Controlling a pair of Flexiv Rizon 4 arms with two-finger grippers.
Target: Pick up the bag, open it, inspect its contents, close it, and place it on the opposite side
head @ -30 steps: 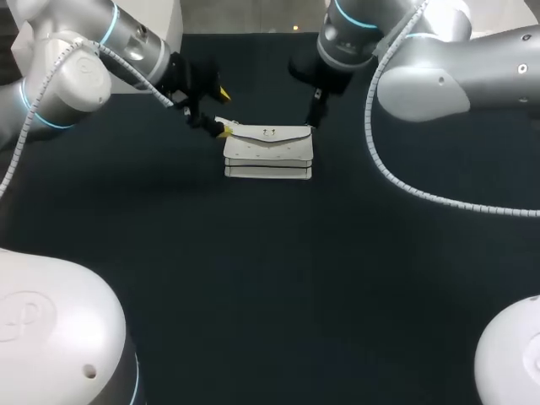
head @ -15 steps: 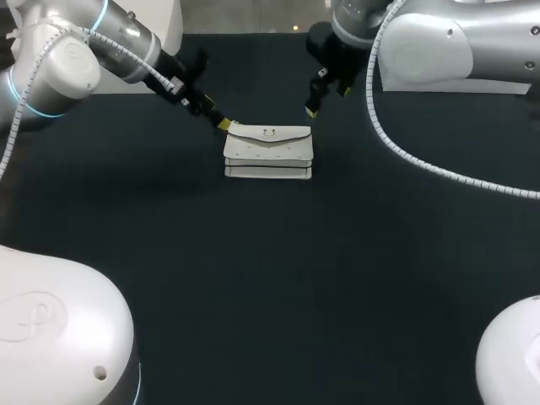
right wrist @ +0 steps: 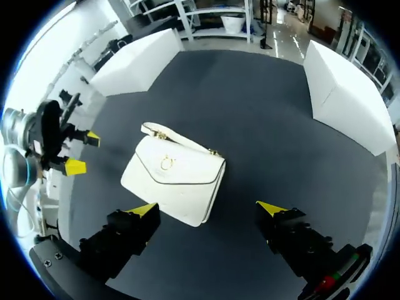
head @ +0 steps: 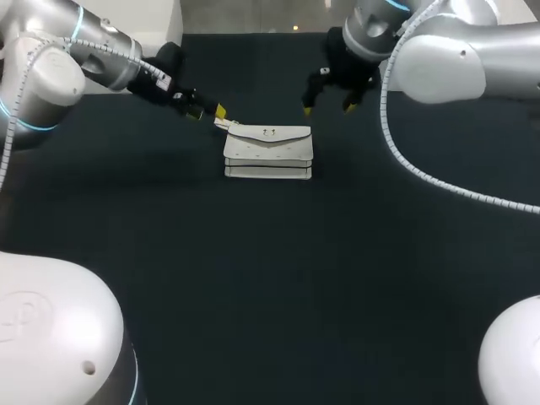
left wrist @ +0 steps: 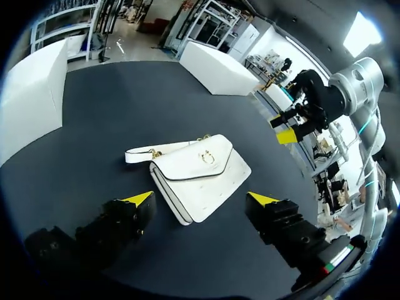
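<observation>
A white bag (head: 268,150) with a gold clasp lies flat on the dark table (head: 270,278), flap side up. Its strap (left wrist: 147,153) trails from the back left corner. My left gripper (head: 209,112) hovers open just off that corner, touching nothing. In the left wrist view the bag (left wrist: 199,175) lies ahead of and between the open left gripper (left wrist: 200,200). My right gripper (head: 327,108) hangs open above the table, behind the bag's right end. From the right wrist the bag (right wrist: 175,178) shows ahead of the open right gripper (right wrist: 207,209), nearer one finger (right wrist: 142,209).
White blocks (left wrist: 219,69) stand at the table's far edge. The dark cloth spreads bare in front of the bag and to both sides. My other arm's gripper shows beyond the bag in each wrist view.
Both grippers have drawn back from the bag: the left slid away to the left off its corner, the right shifted slightly right. The bag has not moved.
</observation>
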